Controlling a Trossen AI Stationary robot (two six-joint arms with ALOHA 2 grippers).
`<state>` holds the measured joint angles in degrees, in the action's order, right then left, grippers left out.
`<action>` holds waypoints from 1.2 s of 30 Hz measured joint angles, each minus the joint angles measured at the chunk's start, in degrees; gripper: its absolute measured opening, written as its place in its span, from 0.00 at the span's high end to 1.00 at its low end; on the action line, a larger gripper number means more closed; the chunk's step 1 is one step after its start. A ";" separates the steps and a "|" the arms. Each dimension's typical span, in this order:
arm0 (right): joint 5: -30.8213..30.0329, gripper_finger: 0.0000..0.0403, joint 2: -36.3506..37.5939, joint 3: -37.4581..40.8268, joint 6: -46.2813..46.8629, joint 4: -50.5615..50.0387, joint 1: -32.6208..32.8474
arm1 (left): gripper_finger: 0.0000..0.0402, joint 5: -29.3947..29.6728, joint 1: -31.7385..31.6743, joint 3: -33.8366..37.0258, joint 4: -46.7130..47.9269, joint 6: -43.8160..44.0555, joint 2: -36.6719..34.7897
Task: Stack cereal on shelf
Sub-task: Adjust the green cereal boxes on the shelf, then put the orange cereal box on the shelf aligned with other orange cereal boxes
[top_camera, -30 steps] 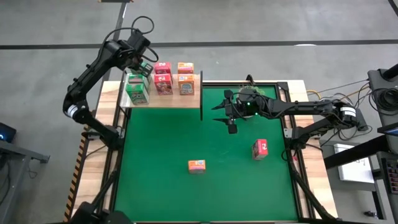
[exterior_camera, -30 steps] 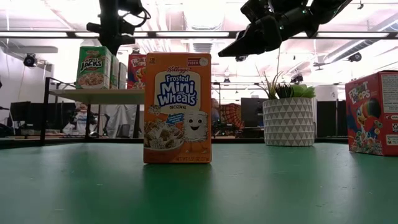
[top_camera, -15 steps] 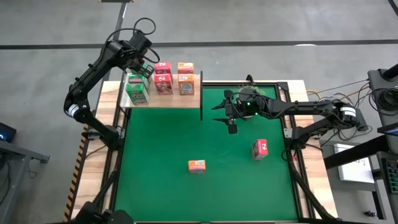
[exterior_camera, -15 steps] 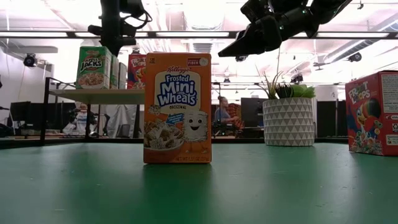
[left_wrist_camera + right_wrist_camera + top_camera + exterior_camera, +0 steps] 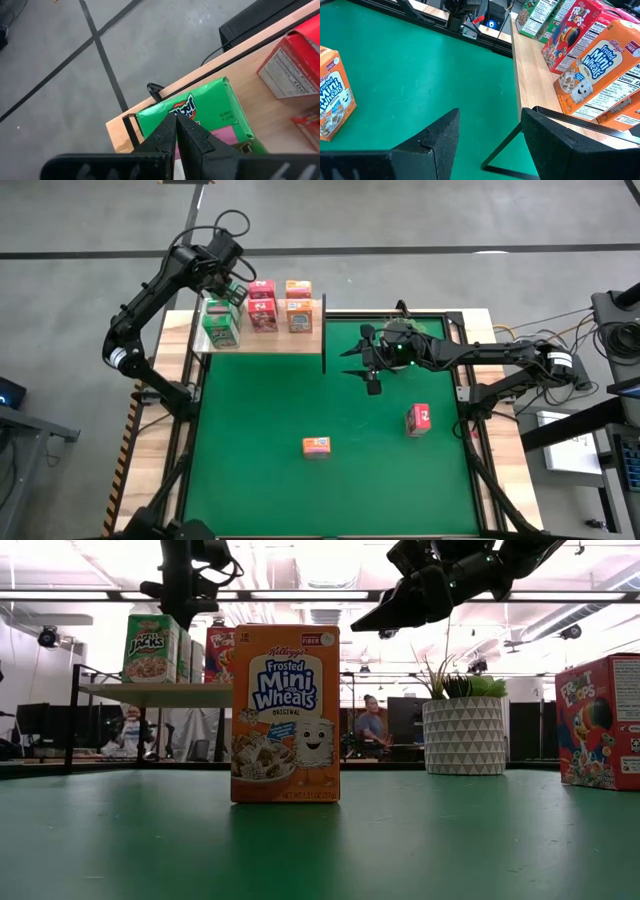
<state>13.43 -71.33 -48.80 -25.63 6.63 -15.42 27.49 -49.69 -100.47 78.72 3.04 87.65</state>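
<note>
The light-wood shelf (image 5: 265,340) stands at the table's far left and holds green (image 5: 220,326), pink (image 5: 263,308) and orange (image 5: 298,306) cereal boxes, standing on its top plank. My left gripper (image 5: 233,288) is shut above the far end of the green boxes (image 5: 205,112). One orange box (image 5: 316,446) and one pink box (image 5: 418,418) stand upright on the green mat. My right gripper (image 5: 372,377) is open and empty, high above the mat's far middle. Its wrist view shows the orange box (image 5: 332,97) on the mat and the shelf's boxes (image 5: 592,65). My left gripper's shut fingertips (image 5: 176,120) point down over the top face of a green box (image 5: 192,107), near its far edge. I cannot tell whether they touch it.
A white patterned plant pot (image 5: 464,735) stands at the mat's far side, under my right arm. The shelf's dark upright (image 5: 324,335) borders the mat's far-left corner. The table's wooden border (image 5: 470,395) runs along the right.
</note>
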 joint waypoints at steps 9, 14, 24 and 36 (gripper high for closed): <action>-0.02 0.50 0.02 0.00 -0.48 -0.02 0.00 | 1.00 -0.03 0.92 0.01 1.02 1.93 -0.36; -0.01 0.50 0.01 0.00 -0.46 -0.02 0.00 | 1.00 0.07 0.94 0.02 1.00 1.97 -0.36; -0.02 0.50 0.02 0.00 -0.35 -0.02 0.00 | 1.00 0.45 0.94 0.04 0.70 1.97 -0.38; -0.02 0.50 0.97 -0.04 2.22 0.07 0.06 | 1.00 0.43 3.36 -6.76 1.97 -0.94 -1.45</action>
<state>13.41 -70.36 -48.84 -23.41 6.71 -15.36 27.92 -46.34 -107.23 80.70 2.10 86.19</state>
